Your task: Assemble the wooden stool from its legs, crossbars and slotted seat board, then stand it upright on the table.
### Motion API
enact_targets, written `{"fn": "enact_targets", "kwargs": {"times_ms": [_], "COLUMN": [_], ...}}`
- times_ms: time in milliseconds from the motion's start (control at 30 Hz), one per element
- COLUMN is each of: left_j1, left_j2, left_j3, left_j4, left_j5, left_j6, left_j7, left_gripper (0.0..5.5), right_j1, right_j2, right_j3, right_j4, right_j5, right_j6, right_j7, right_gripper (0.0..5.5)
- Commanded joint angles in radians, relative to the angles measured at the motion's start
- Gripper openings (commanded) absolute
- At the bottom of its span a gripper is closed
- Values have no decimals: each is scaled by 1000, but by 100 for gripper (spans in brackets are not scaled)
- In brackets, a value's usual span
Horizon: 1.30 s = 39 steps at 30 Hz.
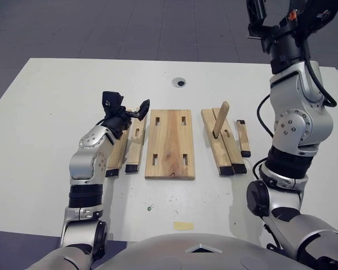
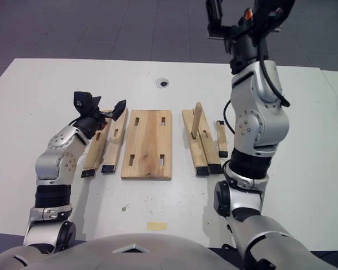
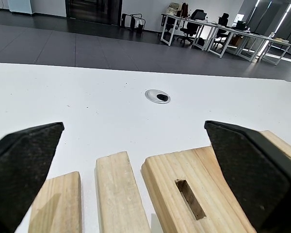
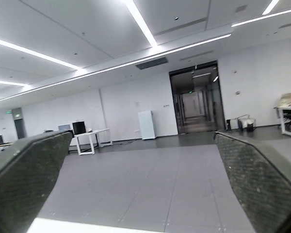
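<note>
Legs (image 1: 136, 145) half hidden, left tool (image 1: 128, 104) above

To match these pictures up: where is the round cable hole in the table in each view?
Left eye view: cable hole, far table middle, beyond the seat board.
Right eye view: hole left of centre.
Left wrist view: hole upper middle.
Right wrist view: aimed at the room.
Shared landmark: the open left hand, pointing toward it.

— What is lying by the left gripper (image 1: 128, 107)?
— Legs (image 1: 134, 149) of pale bare wood, matt, are showing grain. The seat board (image 1: 170, 144) beside them is looking alike.
— And the table (image 1: 56, 101) beneath?
— It is looking smooth, white, matt. On the right gripper (image 4: 143, 141), the pads (image 4: 252, 179) are showing a rough, cross-hatched face.
</note>
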Motion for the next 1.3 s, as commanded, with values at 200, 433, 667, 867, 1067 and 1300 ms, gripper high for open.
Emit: {"fn": "enact_targets", "kwargs": {"times_ms": [200, 433, 667, 867, 1067, 1300], "left_j1": [4, 6, 9, 20, 30, 36], "left_j2": [0, -5, -6, -5, -6, -4], "left_j3": [0, 2, 2, 4, 4, 4], "left_j4": [-13, -16, -23, -31, -36, -41], "left_j5": [8, 10, 6, 5, 6, 10], "left_j6": [6, 9, 13, 17, 20, 22], "left_j7": [1, 5, 5, 4, 7, 8], "left_gripper": [540, 540, 540, 540, 540, 540], "right_j1": [245, 215, 114, 90, 307, 354], "right_j2": [49, 54, 21, 25, 7, 1], "right_j3": [110, 95, 48, 48, 167, 177], "right_j4": [71, 91, 40, -5, 113, 192], "right_j5": [-39, -38, -15, 12, -72, -58], "right_j6": [2, -6, 14, 49, 26, -38], "right_j7": [36, 42, 30, 22, 85, 178], "right_gripper": [539, 539, 539, 539, 539, 539]}}
